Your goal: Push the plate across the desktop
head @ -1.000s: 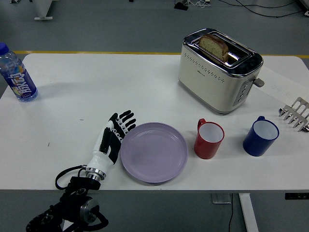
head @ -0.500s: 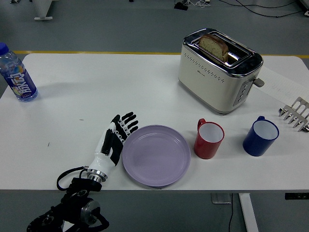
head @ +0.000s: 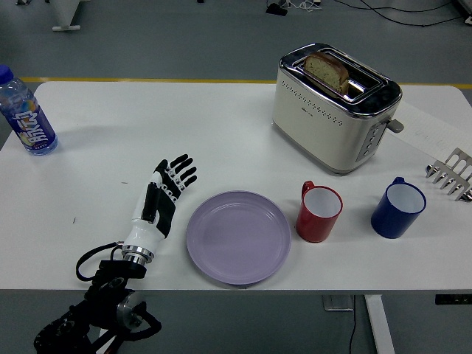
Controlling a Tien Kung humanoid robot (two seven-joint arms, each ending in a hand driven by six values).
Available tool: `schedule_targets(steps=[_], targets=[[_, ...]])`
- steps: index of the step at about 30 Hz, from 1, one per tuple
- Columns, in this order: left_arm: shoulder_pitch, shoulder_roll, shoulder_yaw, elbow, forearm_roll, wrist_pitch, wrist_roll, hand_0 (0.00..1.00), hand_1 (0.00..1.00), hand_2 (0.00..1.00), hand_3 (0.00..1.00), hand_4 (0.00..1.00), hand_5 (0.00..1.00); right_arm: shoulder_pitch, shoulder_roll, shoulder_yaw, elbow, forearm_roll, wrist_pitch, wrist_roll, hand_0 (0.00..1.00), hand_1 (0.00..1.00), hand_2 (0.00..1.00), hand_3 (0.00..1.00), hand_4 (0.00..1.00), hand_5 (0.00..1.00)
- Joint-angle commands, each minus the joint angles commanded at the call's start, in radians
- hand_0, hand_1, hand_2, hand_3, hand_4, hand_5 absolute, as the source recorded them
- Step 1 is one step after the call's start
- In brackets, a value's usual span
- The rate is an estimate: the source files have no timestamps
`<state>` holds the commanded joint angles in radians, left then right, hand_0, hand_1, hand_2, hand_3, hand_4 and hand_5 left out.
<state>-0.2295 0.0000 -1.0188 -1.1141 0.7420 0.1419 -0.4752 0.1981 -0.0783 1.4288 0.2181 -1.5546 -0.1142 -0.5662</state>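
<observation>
Lilac plate (head: 237, 237), flat near table's front edge

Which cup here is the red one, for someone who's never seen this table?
Find the cream toaster at the table's far right. Just in front of it stand two mugs; the red mug is the left one, beside the purple plate. The blue mug stands farther right.
</observation>
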Motion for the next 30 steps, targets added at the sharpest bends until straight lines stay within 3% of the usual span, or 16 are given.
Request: schedule_targets(steps=[5,7,8,17,23,30], targets=[[0.008,0.012,-0.101,-0.012,0.032,0.009,0.030,0.779,0.798,0.829,0.740,0.521,0.998,0.002,-0.001,0.001,-0.001,0.001,-0.001,0.002,0.566,0.553,0.683,0.601,0.302,0.318],[0.012,0.029,-0.150,-0.016,0.050,0.015,0.046,0.779,0.798,0.829,0.740,0.521,0.998,0.003,-0.001,0.000,-0.001,0.003,-0.002,0.003,0.566,0.553,0.683,0.601,0.302,0.318],[0.015,0.039,-0.177,-0.018,0.061,0.018,0.056,0.747,0.754,0.773,0.676,0.522,0.998,0.004,-0.002,-0.001,-0.001,0.005,-0.003,0.003,0.566,0.553,0.683,0.601,0.304,0.315],[0.042,0.100,-0.358,-0.042,0.095,0.016,0.104,0.724,0.739,0.755,0.663,0.523,0.998,0.004,-0.002,0.001,0.000,0.005,-0.004,0.000,0.565,0.553,0.683,0.601,0.304,0.315],[0.084,0.135,-0.454,-0.096,0.114,0.017,0.135,0.710,0.726,0.722,0.651,0.524,0.998,0.000,-0.001,-0.003,0.001,0.014,-0.007,-0.002,0.565,0.553,0.683,0.601,0.304,0.315],[0.140,0.167,-0.570,-0.162,0.171,-0.009,0.234,0.690,0.713,0.706,0.639,0.525,0.998,-0.005,-0.003,-0.011,0.002,0.026,-0.009,-0.006,0.566,0.553,0.683,0.601,0.304,0.315]])
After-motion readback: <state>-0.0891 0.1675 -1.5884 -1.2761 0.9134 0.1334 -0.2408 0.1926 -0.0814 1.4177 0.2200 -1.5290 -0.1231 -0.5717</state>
